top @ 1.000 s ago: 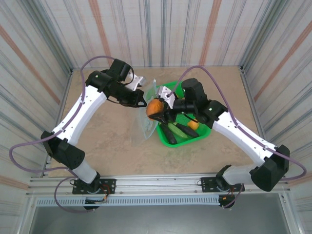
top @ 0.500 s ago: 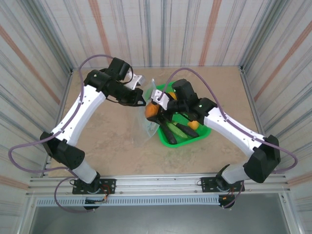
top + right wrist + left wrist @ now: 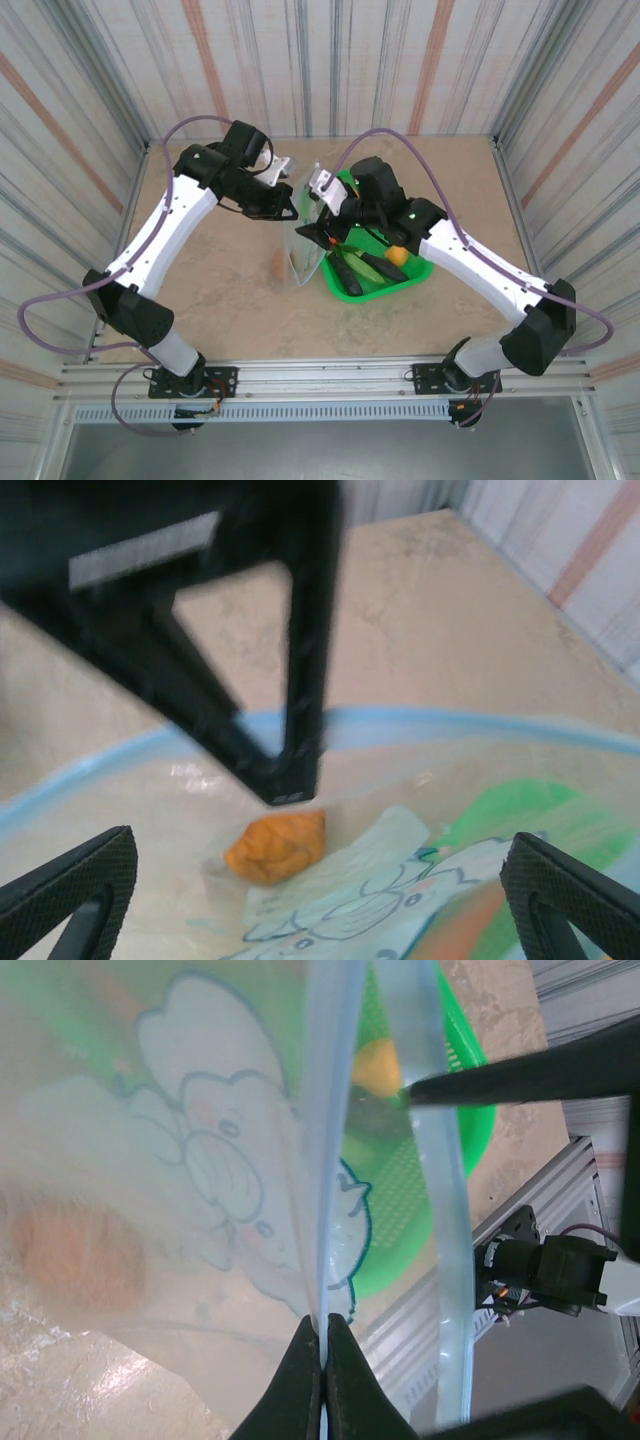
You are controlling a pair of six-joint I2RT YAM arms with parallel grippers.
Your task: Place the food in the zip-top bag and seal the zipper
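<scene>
At the left of the top view, the left arm reaches in across the table, and the left pincer is pressed together on the zipper, pinching the light-blue strip between its dark fingertips at one side of the mouth. From that grip the zip-top bag hangs with its mouth held up and parted, the two blue edges standing apart in the left wrist view, and its lower part rests on the table just left of the basket. An orange food piece lies inside the bag near the bottom, seen through the clear plastic with its pale printed cartoon shapes. Just right of the bag's mouth, the right pincer hangs over the opening with its fingers spread wide, the bag's blue rim running across beneath them in the right wrist view. Further right, the green mesh basket sits on the table touching the bag, and it holds dark long pieces and an orange round fruit
</scene>
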